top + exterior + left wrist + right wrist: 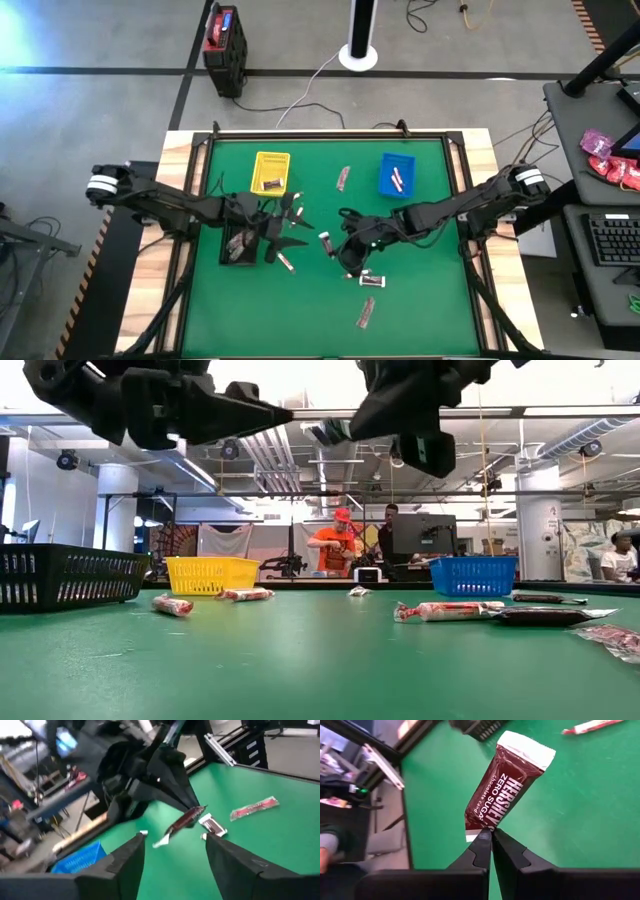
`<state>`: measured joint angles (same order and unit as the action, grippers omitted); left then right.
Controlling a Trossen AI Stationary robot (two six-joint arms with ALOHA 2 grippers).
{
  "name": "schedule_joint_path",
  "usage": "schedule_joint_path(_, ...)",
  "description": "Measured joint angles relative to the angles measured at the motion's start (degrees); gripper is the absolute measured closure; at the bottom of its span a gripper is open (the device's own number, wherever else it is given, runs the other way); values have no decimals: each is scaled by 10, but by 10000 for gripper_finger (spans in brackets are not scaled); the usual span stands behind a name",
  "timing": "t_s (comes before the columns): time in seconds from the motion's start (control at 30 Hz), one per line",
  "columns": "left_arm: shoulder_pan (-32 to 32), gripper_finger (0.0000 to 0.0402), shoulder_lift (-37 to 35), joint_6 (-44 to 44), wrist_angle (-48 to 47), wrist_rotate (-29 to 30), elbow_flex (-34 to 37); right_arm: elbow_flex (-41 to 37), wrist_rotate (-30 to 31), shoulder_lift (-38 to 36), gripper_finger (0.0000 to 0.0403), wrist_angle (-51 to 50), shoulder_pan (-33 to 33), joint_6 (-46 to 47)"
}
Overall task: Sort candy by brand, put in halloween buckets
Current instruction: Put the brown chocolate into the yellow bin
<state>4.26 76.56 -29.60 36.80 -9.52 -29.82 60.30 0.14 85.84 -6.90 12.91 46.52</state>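
My right gripper (491, 836) is shut on a dark brown candy bar (507, 787), held above the green table near its middle (338, 248). My left gripper (174, 842) is open and empty beside the black bin (238, 246), pointing at the right gripper and its bar (186, 819). The yellow bin (271, 172) and the blue bin (397, 175) stand near the far edge, each with candy inside. Loose bars lie flat on the table: (343, 179), (285, 262), (372, 282), (365, 312). My right gripper pinches the brown bar by the crimped end of its wrapper (481, 827), only at the fingertips (482, 842). The bar runs on along the line of the fingers, and its white far end (527, 749) points away. It is lifted clear of the table.
In the low view, whitish and reddish bars (448, 610), a dark bar (550, 616) and smaller ones (172, 605) lie across the table. Both arms hang close together over the middle. People stand in the room behind. Bare green lies along the near edge.
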Motion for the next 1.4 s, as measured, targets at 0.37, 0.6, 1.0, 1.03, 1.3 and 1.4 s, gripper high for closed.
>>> schedule_joint_path(0.37, 14, 207, 75, -32, 10, 1, -56, 22, -51, 0, 394, -1, -16, 4)
schedule_joint_path(0.6, 14, 255, 93, -31, 9, 5, -72, 22, -62, 0, 394, -1, -16, 4)
schedule_joint_path(1.0, 12, 398, 96, -10, -16, 46, -70, 21, -36, -2, 383, -1, -18, 24)
schedule_joint_path(1.03, 12, 400, 96, -9, -20, 46, -70, 21, -34, -4, 379, -1, -18, 26)
schedule_joint_path(1.3, 12, 401, 68, 28, -127, 113, -69, 21, -28, -31, 314, -4, -22, 31)
schedule_joint_path(1.4, 12, 401, 31, 53, -188, 168, -69, 21, -26, -41, 288, -18, -27, 29)
